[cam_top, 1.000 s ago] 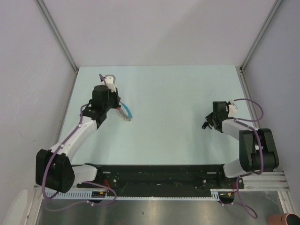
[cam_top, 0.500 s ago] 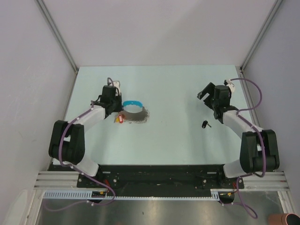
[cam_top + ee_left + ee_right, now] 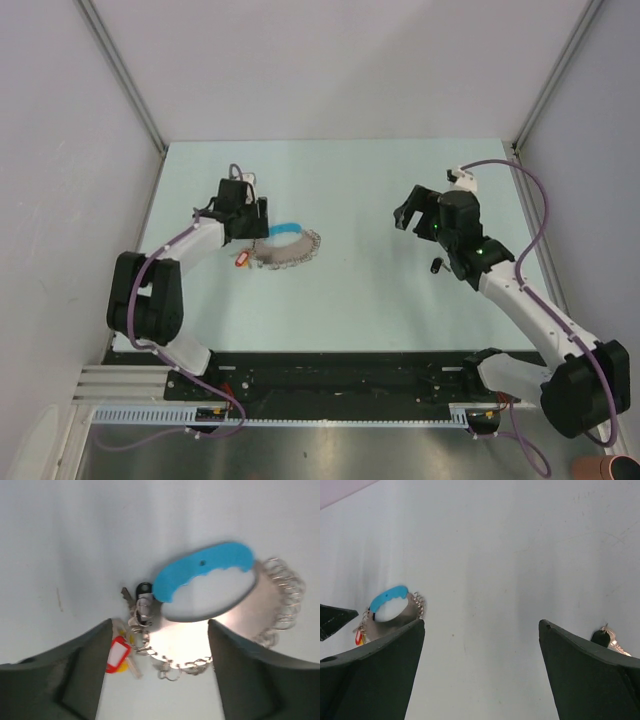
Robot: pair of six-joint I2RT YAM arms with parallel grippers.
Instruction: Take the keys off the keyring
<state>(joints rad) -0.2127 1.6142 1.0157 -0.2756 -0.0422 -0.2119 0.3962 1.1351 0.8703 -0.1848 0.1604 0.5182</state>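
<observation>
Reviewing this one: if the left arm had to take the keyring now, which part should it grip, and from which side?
Probably the light-blue band. It is a broad, solid section of the keyring, while the wire rings are thin and small. The band sits on the loop's far side, so come from above with one finger inside the loop and one outside, clear of the red-headed key. The left gripper hangs open alongside.

My top camera sits high behind me and looks down on the whole table (image 3: 380,300). My left wrist camera stares down from close by, between its own fingers (image 3: 65,680), at the keyring (image 3: 200,575). My right wrist camera looks low across the table from afar; all three views share that keyring, small in the last.
</observation>
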